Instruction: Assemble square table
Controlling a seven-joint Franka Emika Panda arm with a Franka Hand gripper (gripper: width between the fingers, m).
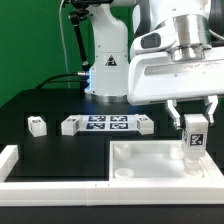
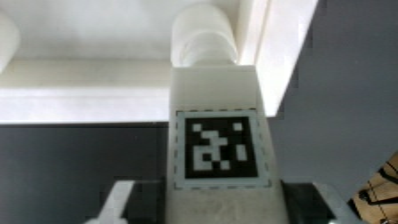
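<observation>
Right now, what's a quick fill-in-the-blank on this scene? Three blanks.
1. The gripper is ___ on a tagged leg.
2. The held leg is upright over the white panel, which lies at the exterior view's lower ___.
3. A second leg lies loose on the ___ table.
Missing words: shut; right; black.

Background's pretty simple: a flat green wall (image 1: 30, 40) fills the upper left of the exterior view, and below it a matte black tabletop (image 1: 50, 150) runs across the middle and lower left of the frame. A white border rail (image 1: 8, 160) hugs the table's left edge and carries on along the bottom edge. Lighting is bright and even with only soft shadows, and the wrist view catches a blurry strip of the same dark surface.
</observation>
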